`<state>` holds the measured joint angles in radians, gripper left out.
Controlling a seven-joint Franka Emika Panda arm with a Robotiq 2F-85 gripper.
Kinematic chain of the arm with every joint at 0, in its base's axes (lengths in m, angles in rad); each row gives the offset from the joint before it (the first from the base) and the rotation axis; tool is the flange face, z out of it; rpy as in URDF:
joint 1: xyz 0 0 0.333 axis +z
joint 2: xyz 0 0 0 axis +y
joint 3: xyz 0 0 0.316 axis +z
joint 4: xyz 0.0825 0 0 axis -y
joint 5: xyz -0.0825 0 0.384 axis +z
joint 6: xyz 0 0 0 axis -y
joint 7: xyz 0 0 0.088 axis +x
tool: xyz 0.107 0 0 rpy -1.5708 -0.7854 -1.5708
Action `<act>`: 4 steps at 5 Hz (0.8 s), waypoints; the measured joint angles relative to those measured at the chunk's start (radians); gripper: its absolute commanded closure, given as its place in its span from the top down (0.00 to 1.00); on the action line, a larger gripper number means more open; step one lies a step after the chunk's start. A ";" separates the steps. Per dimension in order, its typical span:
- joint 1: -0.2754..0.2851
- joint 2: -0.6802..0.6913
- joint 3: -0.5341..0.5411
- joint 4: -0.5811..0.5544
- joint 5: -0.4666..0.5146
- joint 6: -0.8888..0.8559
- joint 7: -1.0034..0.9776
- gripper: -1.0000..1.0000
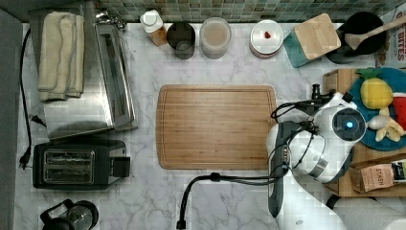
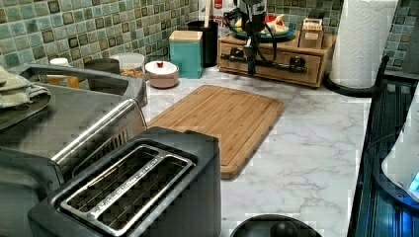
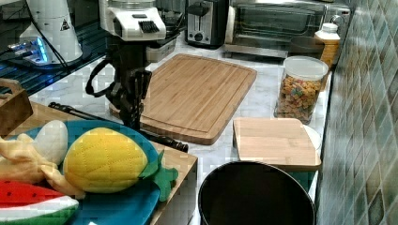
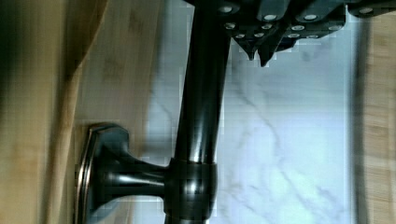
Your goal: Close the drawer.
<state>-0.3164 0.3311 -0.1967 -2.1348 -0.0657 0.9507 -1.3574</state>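
The drawer (image 2: pixel 276 68) is set in a small light-wood box (image 1: pixel 335 79) at the top view's right. In the left view its front looks about flush with the box. A long black bar handle (image 2: pixel 291 63) on brackets (image 4: pixel 107 177) runs across the front and also shows in the right view (image 3: pixel 164 139). My gripper (image 2: pixel 252 60) hangs straight down at the handle's middle (image 3: pixel 131 115). In the wrist view the handle (image 4: pixel 201 116) lies between the drawer front (image 4: pixel 42 116) and my gripper (image 4: pixel 258 53). The fingertips (image 4: pixel 266 56) sit close together, beside the bar and not around it.
A blue plate (image 3: pixel 117 206) of plush fruit sits on the box. A large wooden cutting board (image 1: pixel 215 127) lies just in front of the drawer. Jars (image 1: pixel 215 37), a black pot (image 3: pixel 256 194), a paper towel roll (image 2: pixel 363 42), a toaster (image 1: pixel 76 165) and a toaster oven (image 1: pixel 86 96) line the counter.
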 measured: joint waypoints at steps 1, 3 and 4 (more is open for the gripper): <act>0.008 0.003 -0.004 0.021 -0.036 -0.044 0.000 0.00; 0.025 0.008 -0.019 0.039 -0.042 -0.072 0.050 0.00; 0.025 0.008 -0.021 0.045 -0.042 -0.083 0.060 0.00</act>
<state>-0.2910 0.3386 -0.2174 -2.0898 -0.1078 0.8677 -1.2979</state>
